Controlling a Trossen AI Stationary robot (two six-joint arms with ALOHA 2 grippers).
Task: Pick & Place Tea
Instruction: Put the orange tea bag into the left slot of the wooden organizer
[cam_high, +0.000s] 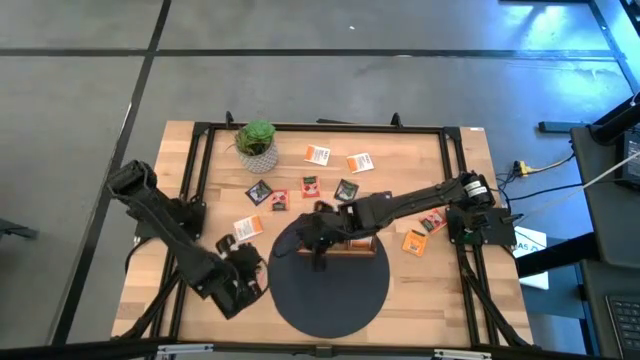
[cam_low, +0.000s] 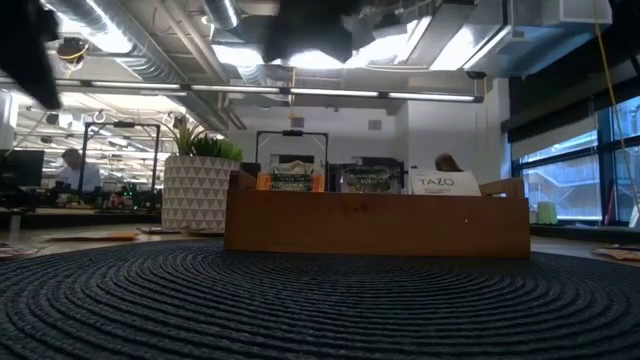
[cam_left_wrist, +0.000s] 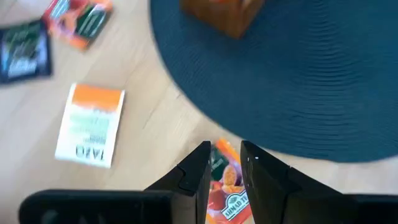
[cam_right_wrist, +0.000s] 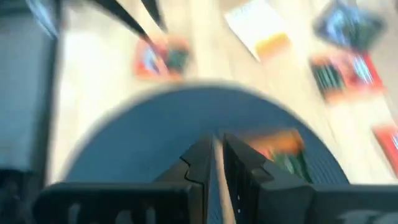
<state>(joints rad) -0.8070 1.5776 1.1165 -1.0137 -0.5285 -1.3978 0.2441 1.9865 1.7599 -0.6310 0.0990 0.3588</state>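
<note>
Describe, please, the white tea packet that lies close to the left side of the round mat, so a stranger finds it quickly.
Start at the round dark mat on the wooden table. Just off its left edge lies one flat tea packet. It is white with an orange band at one end, while the packets nearest to it are dark or red-orange.

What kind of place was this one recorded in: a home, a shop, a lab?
Probably a lab or open office: exposed ducts and strip lights on the ceiling, workbenches with a person behind, and a metal frame round the table.
</note>
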